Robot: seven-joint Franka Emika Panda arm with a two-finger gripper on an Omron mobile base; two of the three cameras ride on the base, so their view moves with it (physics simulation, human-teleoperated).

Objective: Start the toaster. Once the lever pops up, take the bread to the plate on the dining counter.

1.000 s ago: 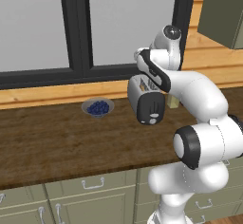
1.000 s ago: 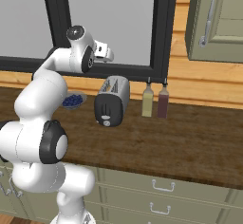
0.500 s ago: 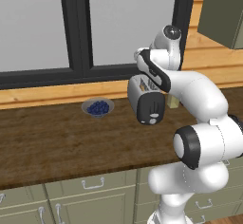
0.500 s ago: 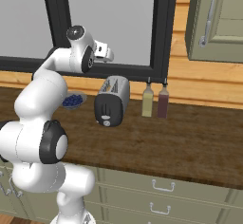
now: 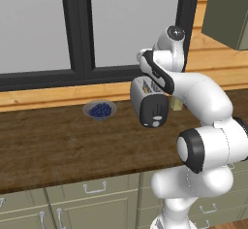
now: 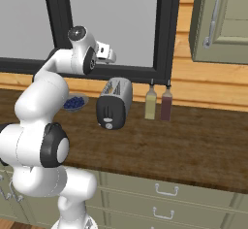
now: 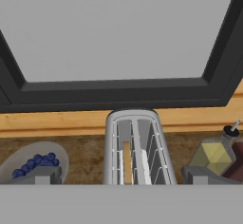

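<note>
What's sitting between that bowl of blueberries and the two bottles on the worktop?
The toaster stands between the bowl of blueberries and the two bottles, seen best in the right base view. The hand view shows a bread slice in one slot.

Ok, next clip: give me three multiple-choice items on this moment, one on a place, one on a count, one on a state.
1. The bowl of blueberries sits where, seen from the right base view?
A. left of the toaster
B. on top of it
C. right of the bottles

2. How many bottles stand beside the toaster?
A. one
B. two
C. four

3. The gripper is:
A. shut on the bread
B. open above the toaster
C. shut on a bottle

Answers: 1 A, the bowl is on the window side left of it. 2 B, one pale, one dark. 3 B, fingertips stand wide apart over the slots.
</note>
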